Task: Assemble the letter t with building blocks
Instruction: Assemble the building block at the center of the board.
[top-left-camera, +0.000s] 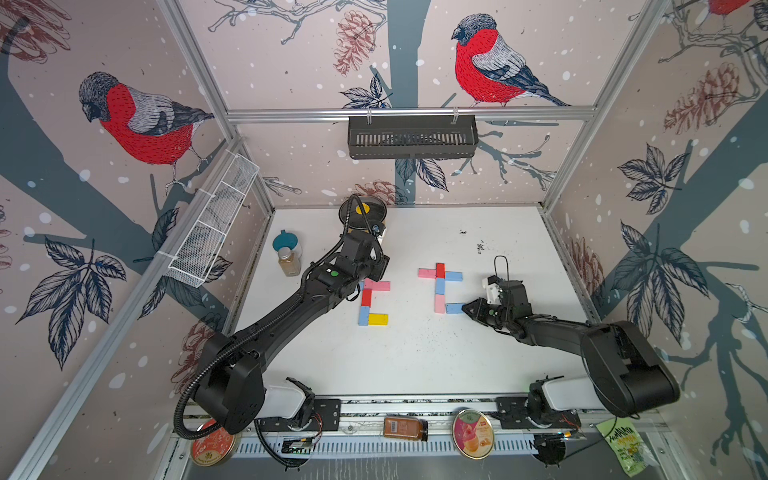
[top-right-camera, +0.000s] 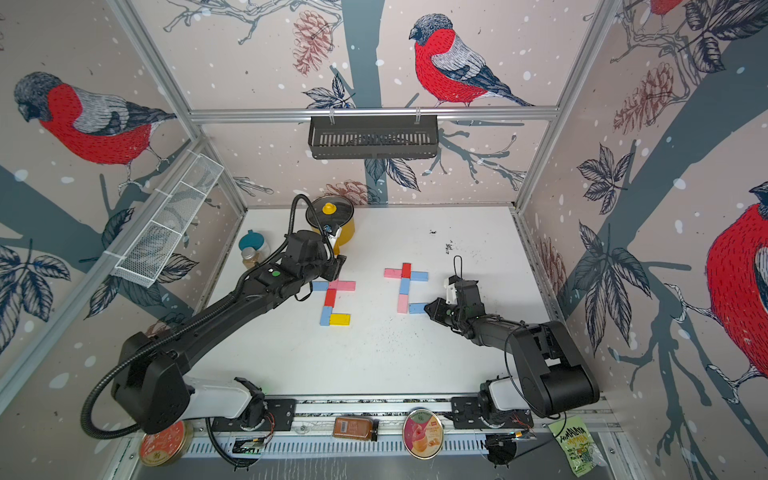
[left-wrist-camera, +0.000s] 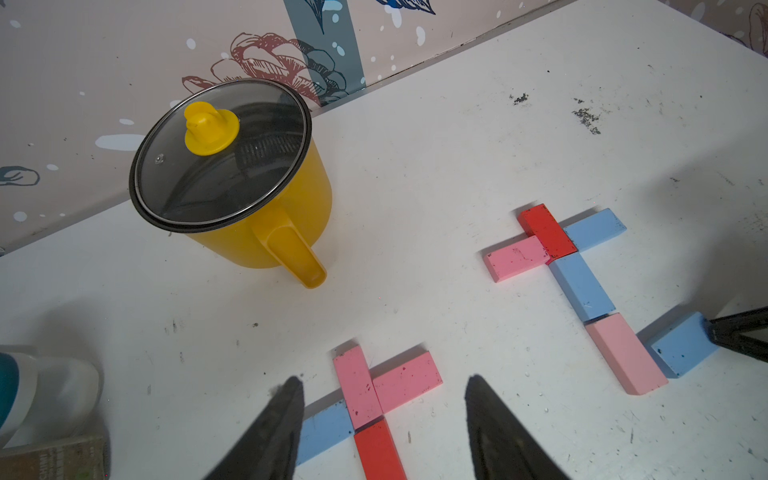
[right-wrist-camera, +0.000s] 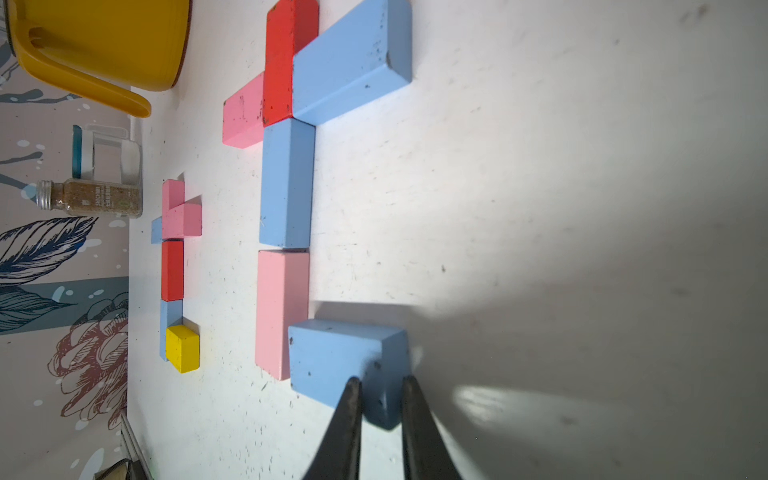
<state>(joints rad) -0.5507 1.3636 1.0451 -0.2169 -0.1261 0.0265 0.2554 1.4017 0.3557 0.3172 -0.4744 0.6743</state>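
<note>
Status as I observed it from the remote station:

1. The right gripper (right-wrist-camera: 380, 380) had its jaws drawn nearly together. They pinched the outer end of the blue foot block (right-wrist-camera: 332, 361), with one finger on each side of that end.
2. The blue foot block lay on the white table (top-left-camera: 415, 361), just beside the lower end of the pink stem block (top-left-camera: 439, 304) and pointing toward the right arm. I could not tell whether the two blocks touched.
3. Above the pink stem block the blue stem block (top-left-camera: 439, 286) continued the column. A red block (top-left-camera: 440, 270) topped it, with a pink bar block (top-left-camera: 427, 273) on its left and a blue bar block (top-left-camera: 454, 276) on its right.
4. The left gripper (left-wrist-camera: 384, 379) was roughly half open and held nothing. It hovered over the crossbar of the second letter, where two pink blocks (left-wrist-camera: 407, 380) met.
5. The left arm hid part of that crossbar in both top views. Below it sat a red stem block (top-left-camera: 366, 297), a blue lower block (top-left-camera: 364, 316) and, on its right side, the yellow block (top-left-camera: 377, 319).
6. The yellow pot (left-wrist-camera: 270, 216) stood at the back wall, well apart from both letters.
</note>
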